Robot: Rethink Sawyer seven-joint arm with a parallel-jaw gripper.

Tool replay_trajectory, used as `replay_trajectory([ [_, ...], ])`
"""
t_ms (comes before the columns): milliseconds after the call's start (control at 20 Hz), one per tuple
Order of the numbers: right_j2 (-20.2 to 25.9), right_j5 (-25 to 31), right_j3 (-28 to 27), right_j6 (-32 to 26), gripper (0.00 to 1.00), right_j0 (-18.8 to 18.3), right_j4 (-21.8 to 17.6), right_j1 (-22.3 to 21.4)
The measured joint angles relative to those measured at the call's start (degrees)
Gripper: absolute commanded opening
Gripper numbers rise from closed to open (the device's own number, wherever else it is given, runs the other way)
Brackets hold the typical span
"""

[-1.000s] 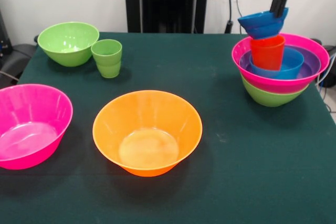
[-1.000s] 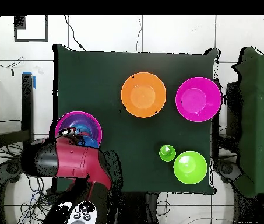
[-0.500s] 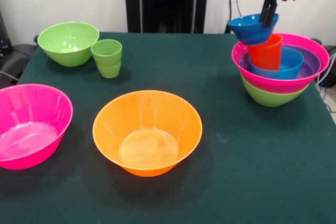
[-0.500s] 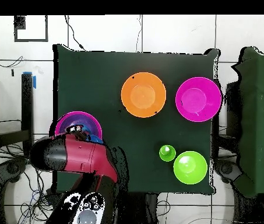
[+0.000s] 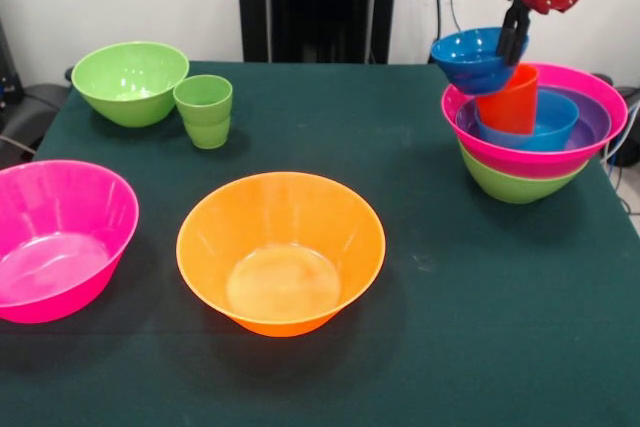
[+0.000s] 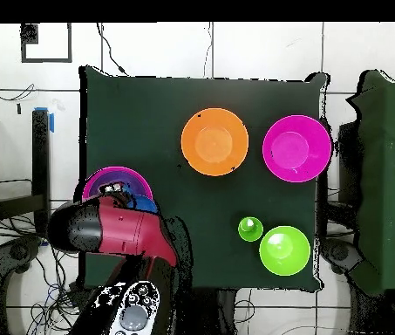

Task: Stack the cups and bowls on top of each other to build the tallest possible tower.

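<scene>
The tool pinches the rim of a small blue bowl, carried tilted in the air just beside the orange-red cup standing in the tower at the bench edge, apparently to cap that cup.

Front view low across the table, overhead view straight down, both sharing it.

eight bowls and two cups in all.
</scene>
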Motion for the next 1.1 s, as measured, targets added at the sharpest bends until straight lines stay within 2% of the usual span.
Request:
replay_trajectory([
  [450, 1.8, -0.7, 0.0, 0.0, 0.00, -0.4, 0.8, -0.5],
  [1100, 1.8, -0.6, 0.0, 0.0, 0.00, 3.6, 3.6, -2.1],
])
